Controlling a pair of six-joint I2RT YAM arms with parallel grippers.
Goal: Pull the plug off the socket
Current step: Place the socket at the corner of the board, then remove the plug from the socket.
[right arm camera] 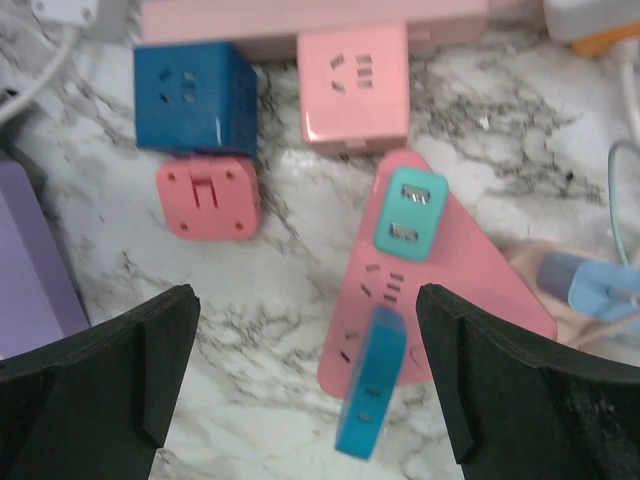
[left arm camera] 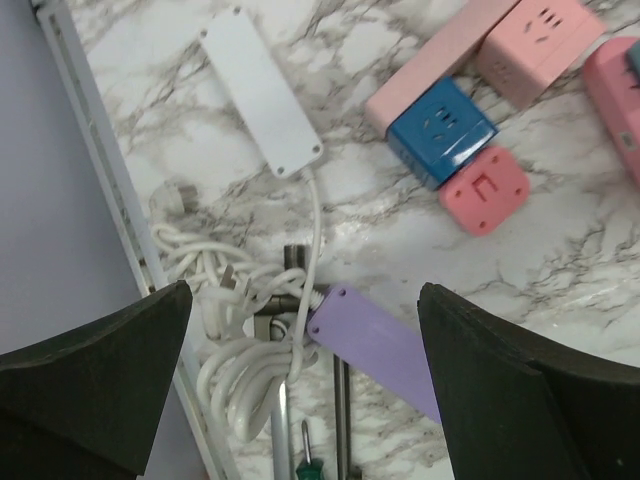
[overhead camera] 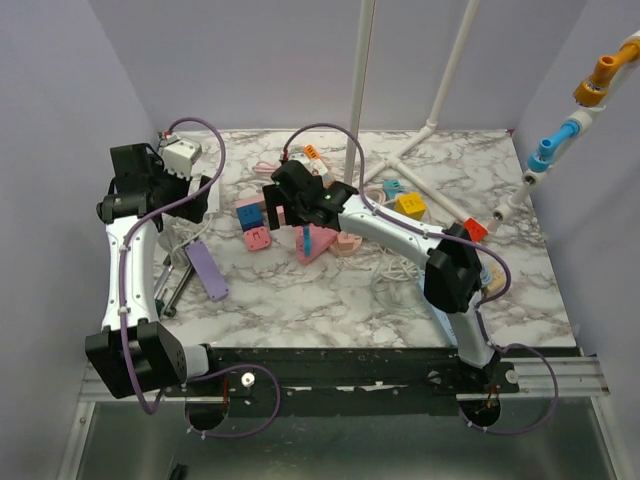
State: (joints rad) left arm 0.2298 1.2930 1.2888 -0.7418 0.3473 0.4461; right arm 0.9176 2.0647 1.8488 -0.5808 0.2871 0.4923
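Right gripper (right arm camera: 305,295): you see it spread wide, empty, above the blue plug (right arm camera: 370,395).
Left gripper (left arm camera: 305,290): spread apart, empty, over the white cable (left arm camera: 240,370), left side.
Blue plug: seated in the pink socket (right arm camera: 470,290), mid-table.

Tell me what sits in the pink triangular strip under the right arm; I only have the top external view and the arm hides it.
Observer: The right wrist view shows two plugs in the pink triangular strip: a teal adapter and a blue plug.
Operator: Is the right gripper holding either?
Observer: No. The right gripper is open, above the blue plug without touching it.
Operator: And the left gripper?
Observer: The left gripper is open and empty, over a coiled white cable beside a purple strip.
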